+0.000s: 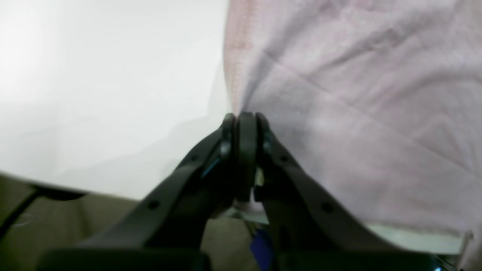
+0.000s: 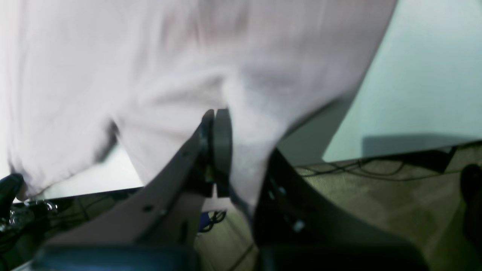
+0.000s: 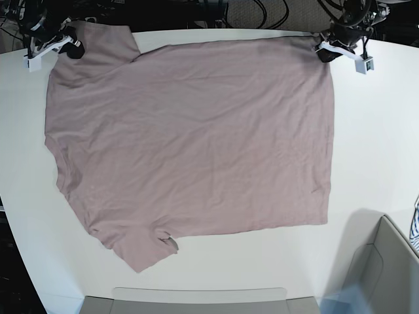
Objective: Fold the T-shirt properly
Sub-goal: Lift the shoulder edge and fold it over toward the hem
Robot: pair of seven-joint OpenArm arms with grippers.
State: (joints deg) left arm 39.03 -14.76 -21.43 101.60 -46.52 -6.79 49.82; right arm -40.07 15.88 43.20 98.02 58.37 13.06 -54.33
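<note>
Both claws, left claw [image 1: 246, 116] and right claw [image 2: 222, 113], pinch the T-shirt [image 3: 190, 137] edge (seemingly shallowly), so lifting might slip it free.

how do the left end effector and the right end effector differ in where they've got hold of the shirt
The left end effector pinches the T-shirt at its hem corner, on the base view's right; the right end effector grips near the sleeve, on that view's left. At the left one the fabric lies beside it; at the right one it drapes over a finger. Both are shut on cloth at the table's far edge.
</note>
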